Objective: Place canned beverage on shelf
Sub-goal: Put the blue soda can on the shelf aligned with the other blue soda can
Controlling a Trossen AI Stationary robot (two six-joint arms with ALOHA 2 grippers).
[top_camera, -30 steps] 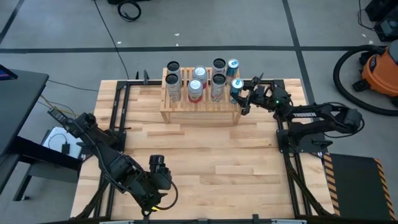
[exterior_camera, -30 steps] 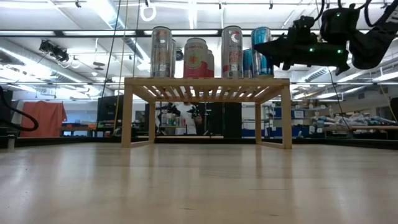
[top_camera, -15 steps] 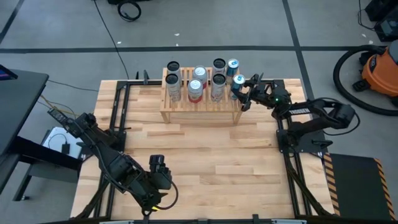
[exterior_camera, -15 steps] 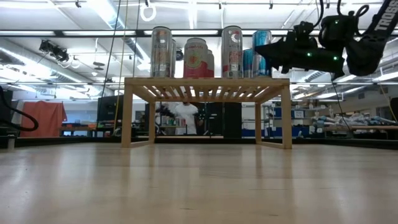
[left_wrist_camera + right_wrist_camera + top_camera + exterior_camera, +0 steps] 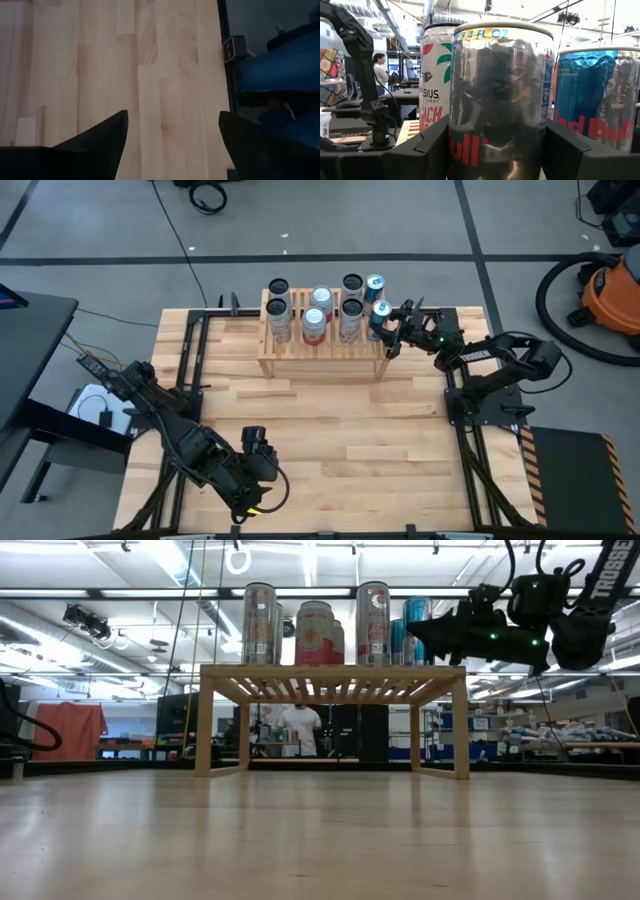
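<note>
Eight cans are showing on the shelf [image 5: 322, 346] from overhead; only the right wrist view is showing the right gripper [image 5: 492, 145] pinching the Red Bull can [image 5: 501, 95] at the shelf's 3 o'clock end; left gripper [image 5: 172, 137] is hanging spread

Held can [image 5: 501, 95] between the right gripper's fingers [image 5: 432, 150]: bare polished metal, glossy, mirror-like, printed label. Neighbouring can [image 5: 436, 75] just beyond those fingers: white printed wrap, satin sheen. Blue can [image 5: 592, 95] beside: glossy, dimpled metallic print. Fingers: matt black plastic. Shelf [image 5: 320, 352]: light raw wood, slatted, matt. Counter [image 5: 150, 75] ahead of the left fingers [image 5: 107, 135]: pale jointed wood planks, smooth, low sheen.
</note>
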